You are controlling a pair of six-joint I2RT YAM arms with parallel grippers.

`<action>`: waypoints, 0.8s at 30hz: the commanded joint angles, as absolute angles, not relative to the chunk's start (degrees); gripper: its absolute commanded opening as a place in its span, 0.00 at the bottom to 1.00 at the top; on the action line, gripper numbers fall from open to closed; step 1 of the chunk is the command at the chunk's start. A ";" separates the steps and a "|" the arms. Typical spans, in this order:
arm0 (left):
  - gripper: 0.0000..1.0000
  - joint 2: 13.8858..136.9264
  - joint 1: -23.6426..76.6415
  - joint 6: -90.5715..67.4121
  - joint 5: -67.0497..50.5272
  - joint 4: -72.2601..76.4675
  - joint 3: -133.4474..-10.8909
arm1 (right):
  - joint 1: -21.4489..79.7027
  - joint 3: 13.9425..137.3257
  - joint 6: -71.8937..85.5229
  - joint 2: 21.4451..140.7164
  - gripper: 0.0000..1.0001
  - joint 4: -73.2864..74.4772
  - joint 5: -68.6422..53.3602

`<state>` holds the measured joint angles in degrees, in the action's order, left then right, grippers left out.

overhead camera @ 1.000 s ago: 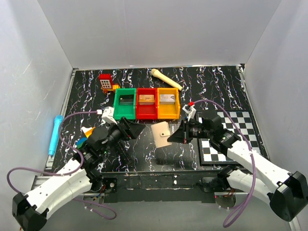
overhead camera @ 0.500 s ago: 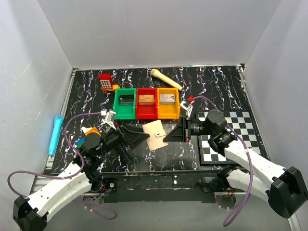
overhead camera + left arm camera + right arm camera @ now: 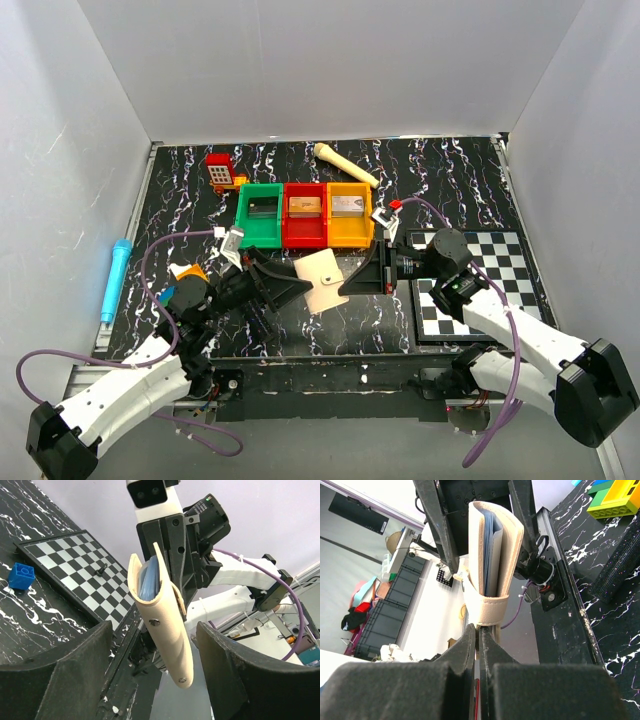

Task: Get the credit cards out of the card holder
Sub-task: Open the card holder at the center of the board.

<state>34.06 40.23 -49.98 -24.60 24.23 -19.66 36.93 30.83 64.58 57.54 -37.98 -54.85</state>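
- Right jaws pressed together, pinching an edge of the tan card holder, held above the bench at frame centre
- Left jaws spread, flanking the card holder without touching

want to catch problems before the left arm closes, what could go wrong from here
1. The right gripper pinches the card holder by one thin edge only, in mid-air above the table. A pull may twist it or slip it free.
2. The left gripper stands open astride the folded holder. Closing there would likely squeeze it shut over the blue cards rather than grasp them.
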 commanded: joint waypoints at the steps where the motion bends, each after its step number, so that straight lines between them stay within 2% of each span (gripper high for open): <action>1: 0.66 33.31 39.90 -50.36 -25.31 26.45 -21.80 | 37.09 30.59 64.08 57.22 0.01 -40.96 -55.81; 5: 0.60 33.84 39.90 -50.71 -26.10 27.33 -22.41 | 37.09 30.50 62.76 57.57 0.01 -39.38 -55.55; 11: 0.40 35.59 39.90 -51.24 -28.21 29.44 -22.85 | 37.09 30.32 62.67 58.01 0.01 -39.46 -55.37; 22: 0.20 35.77 39.90 -50.10 -28.21 27.61 -23.46 | 37.09 31.81 59.17 57.92 0.01 -35.09 -56.24; 23: 0.16 35.68 39.90 -49.49 -27.86 25.42 -24.34 | 37.09 33.12 56.11 57.31 0.04 -28.28 -56.95; 24: 0.13 35.60 39.90 -48.09 -27.17 23.57 -25.13 | 37.09 35.31 51.20 56.17 0.17 -21.34 -56.69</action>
<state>35.94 39.94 -50.83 -26.87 26.63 -21.04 36.93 30.33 61.12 58.35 -35.40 -55.64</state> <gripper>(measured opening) 0.182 0.042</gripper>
